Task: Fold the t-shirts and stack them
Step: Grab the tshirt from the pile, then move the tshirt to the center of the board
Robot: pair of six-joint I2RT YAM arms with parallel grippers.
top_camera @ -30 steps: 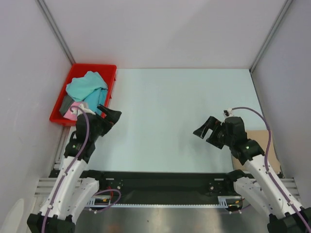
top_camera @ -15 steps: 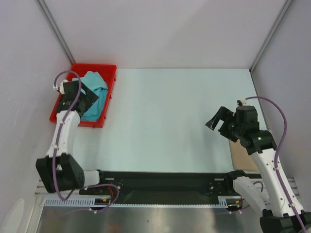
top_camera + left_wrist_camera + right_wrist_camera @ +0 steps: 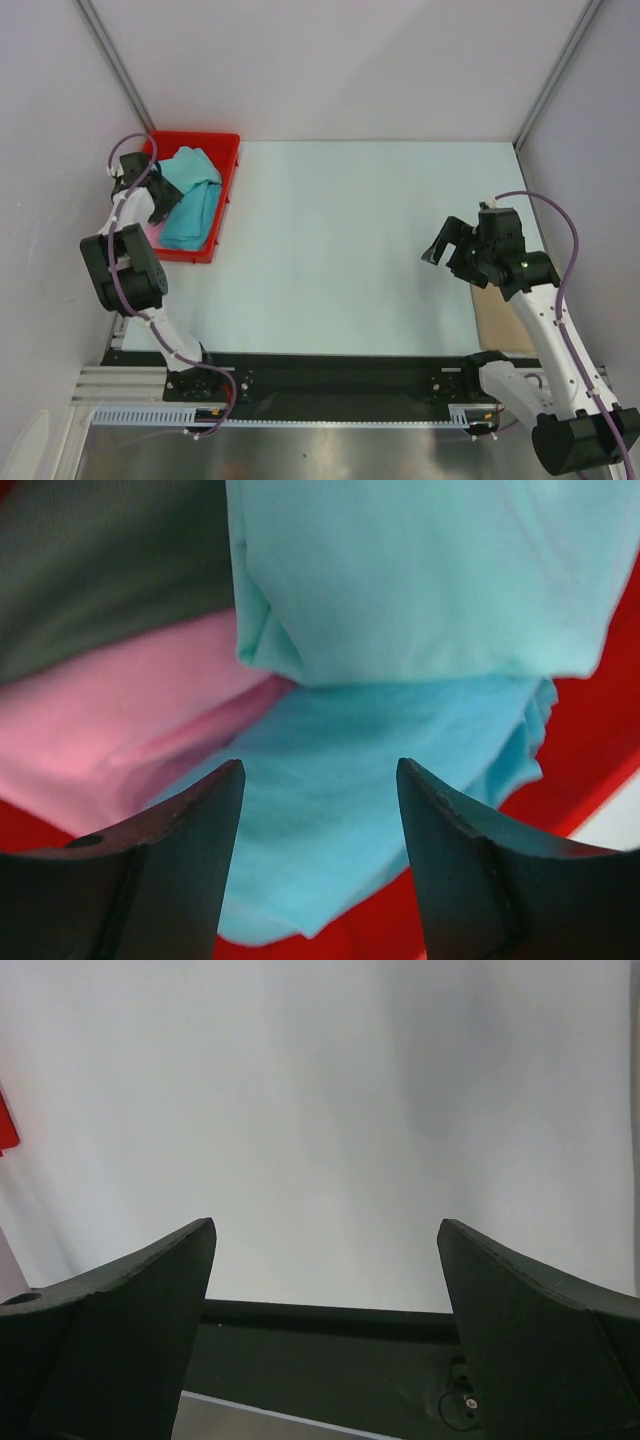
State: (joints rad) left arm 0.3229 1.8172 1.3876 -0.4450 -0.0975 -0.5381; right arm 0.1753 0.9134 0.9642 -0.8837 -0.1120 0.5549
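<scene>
Scene as inspected, from largest item to smallest.

One table (image 3: 350,240) is recorded, pale and flat, enclosed by white walls on three sides.

Two arms are mounted at its near edge. The left arm (image 3: 125,265) is folded up and reaches to the far left corner. The right arm (image 3: 540,310) is raised over the right side of the table.

One red tray (image 3: 228,150) is noted at the far left corner of the table. All visible task items lie inside it.

Four t-shirts are counted in the tray, heaped loosely and unfolded. The mint green t-shirt (image 3: 420,570) lies uppermost. The turquoise t-shirt (image 3: 330,820) is partly covered by it. The pink t-shirt (image 3: 110,710) lies beside the turquoise one, and the dark grey t-shirt (image 3: 110,560) is seen above the pink one in the wrist view. No shirt is seen on the open table surface.

Two grippers are recorded. The left gripper (image 3: 320,770) is held over the heap, directly above the turquoise cloth. Its jaws are spread and nothing is pinched between them. The right gripper (image 3: 325,1230) is held over bare table, well apart from the tray. Its jaws are spread wide and empty.
</scene>
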